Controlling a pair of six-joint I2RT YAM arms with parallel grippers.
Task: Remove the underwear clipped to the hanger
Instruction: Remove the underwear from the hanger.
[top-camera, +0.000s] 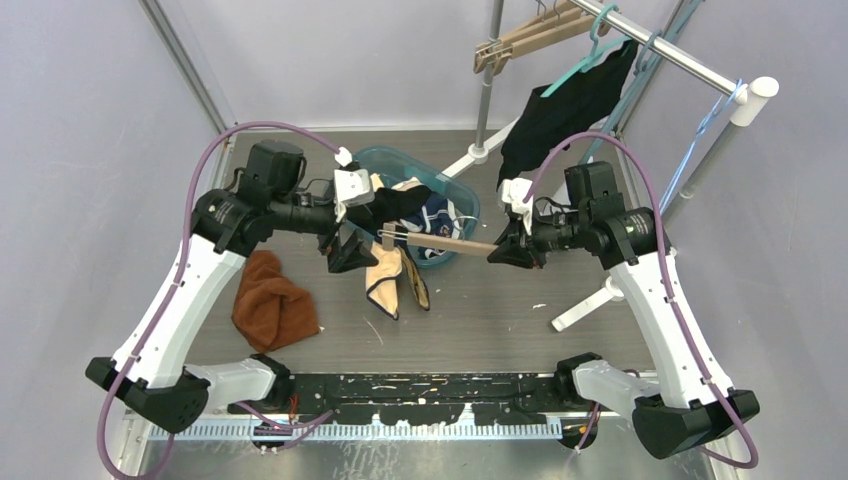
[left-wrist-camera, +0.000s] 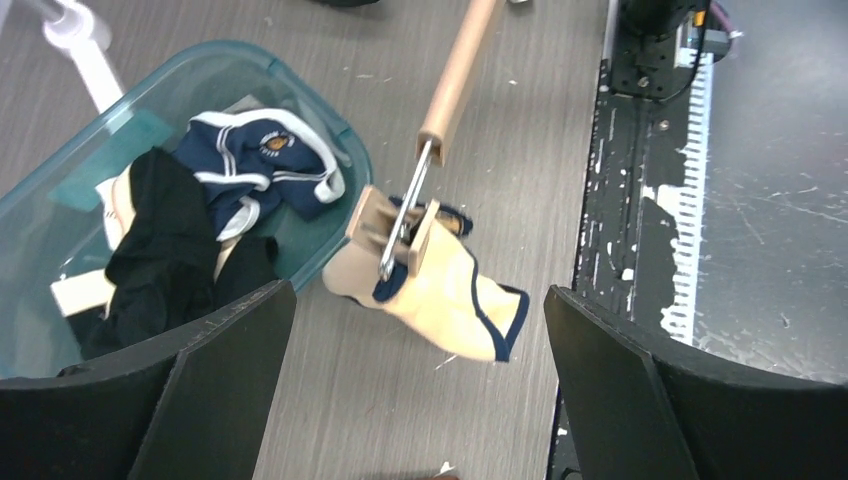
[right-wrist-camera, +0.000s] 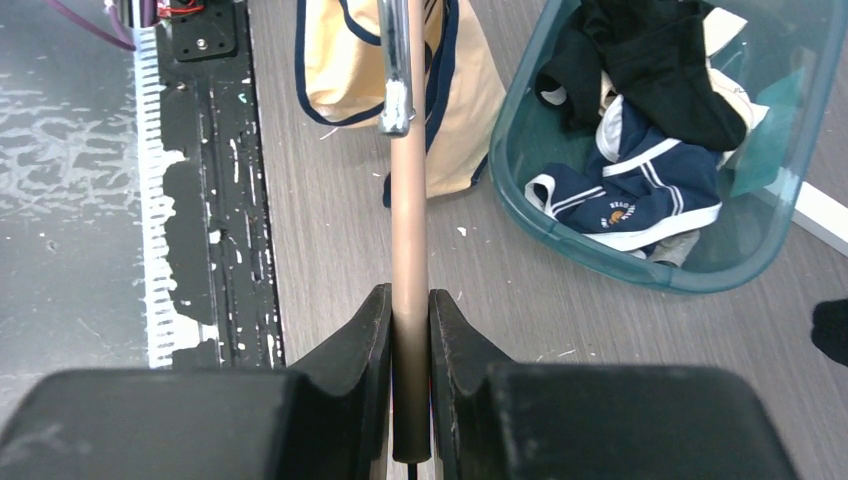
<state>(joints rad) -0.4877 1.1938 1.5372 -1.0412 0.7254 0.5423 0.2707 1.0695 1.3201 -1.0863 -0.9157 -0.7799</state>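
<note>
My right gripper (top-camera: 500, 251) is shut on the end of a tan wooden hanger bar (top-camera: 455, 243), seen between its fingers in the right wrist view (right-wrist-camera: 409, 300). Cream underwear with navy trim (top-camera: 388, 276) hangs from the bar's clip (left-wrist-camera: 392, 232) above the table; it also shows in the left wrist view (left-wrist-camera: 455, 295) and the right wrist view (right-wrist-camera: 470, 90). My left gripper (top-camera: 345, 255) is open and empty, just left of the underwear, with its fingers (left-wrist-camera: 200, 390) spread wide.
A teal plastic bin (top-camera: 462, 192) of clothes sits behind the hanger. A brown cloth (top-camera: 270, 302) lies at the left. A garment rack (top-camera: 690, 60) with hangers and a black garment (top-camera: 565, 105) stands at the back right, its white foot (top-camera: 585, 305) on the table.
</note>
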